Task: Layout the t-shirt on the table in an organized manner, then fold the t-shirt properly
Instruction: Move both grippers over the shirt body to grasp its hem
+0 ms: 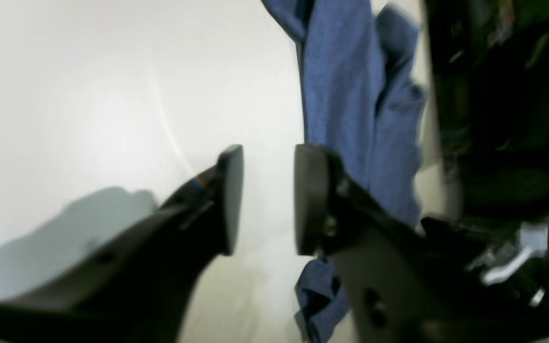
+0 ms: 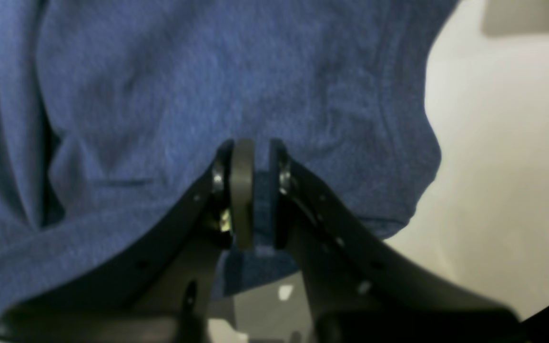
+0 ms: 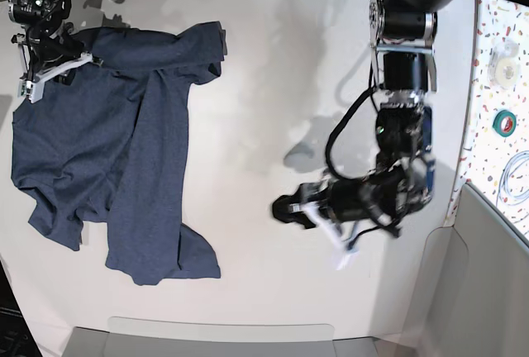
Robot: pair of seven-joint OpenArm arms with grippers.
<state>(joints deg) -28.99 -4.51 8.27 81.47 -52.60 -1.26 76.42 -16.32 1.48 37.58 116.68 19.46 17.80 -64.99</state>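
The dark navy t-shirt (image 3: pixel 124 150) lies crumpled and partly folded over itself on the left part of the white table (image 3: pixel 273 68), plain side showing. My right gripper (image 3: pixel 66 47) is at the shirt's far left corner. In the right wrist view this gripper (image 2: pixel 258 190) is nearly shut on nothing above the t-shirt (image 2: pixel 208 71). My left gripper (image 3: pixel 288 208) hovers over bare table to the right of the shirt, apart from it. In the left wrist view its jaws (image 1: pixel 267 200) stand open with nothing between them, and the t-shirt (image 1: pixel 350 95) lies beyond them on the table (image 1: pixel 88 95).
A speckled strip (image 3: pixel 496 10) along the right edge carries a green tape roll (image 3: pixel 504 121) and a pale roll (image 3: pixel 501 55). A grey ledge (image 3: pixel 223 336) runs along the near edge. Cables hang at the far edge.
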